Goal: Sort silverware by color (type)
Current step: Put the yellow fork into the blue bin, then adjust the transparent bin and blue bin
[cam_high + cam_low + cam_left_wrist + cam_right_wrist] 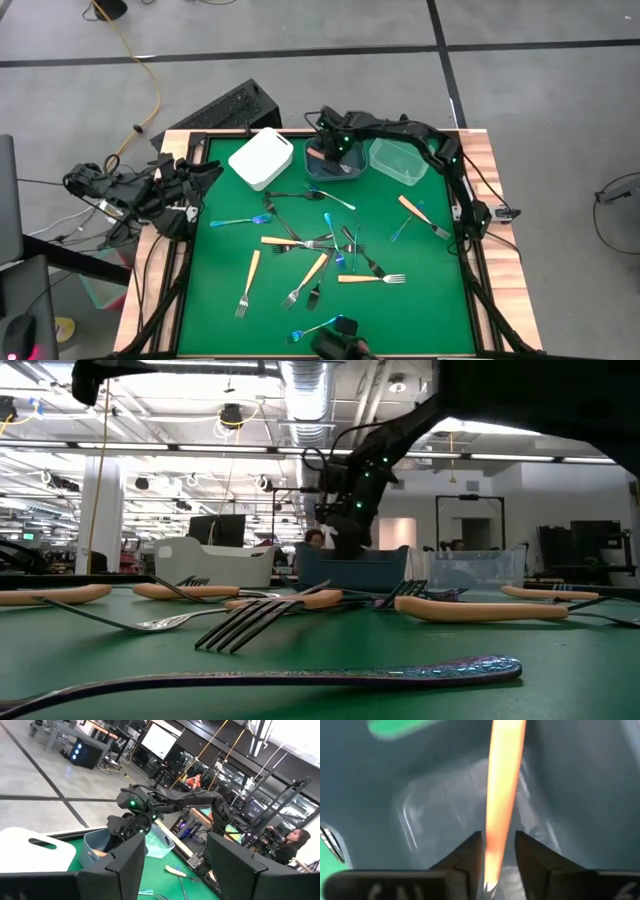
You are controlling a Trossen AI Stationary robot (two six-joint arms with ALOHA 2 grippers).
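The right gripper (332, 152) hangs over the grey-blue bin (352, 171) at the far side of the green surface (440, 290), between the white bin (262, 157) and the clear bin (399, 160). In the right wrist view an orange-handled utensil (502, 785) runs up from between the two dark fingers (465, 855) against the bin's grey-blue floor; the jaws stand a little apart on either side of the handle, and whether they grip it or have let go cannot be told. The rest of the silverware (320, 250) lies scattered across the middle of the surface: forks with orange, blue and dark handles, some crossing one another, one orange-handled fork (424, 216) off toward the right edge and a blue one (312, 330) near the front edge. The left gripper (205, 172) waits at the left rim of the surface with its jaws half open and nothing between them.
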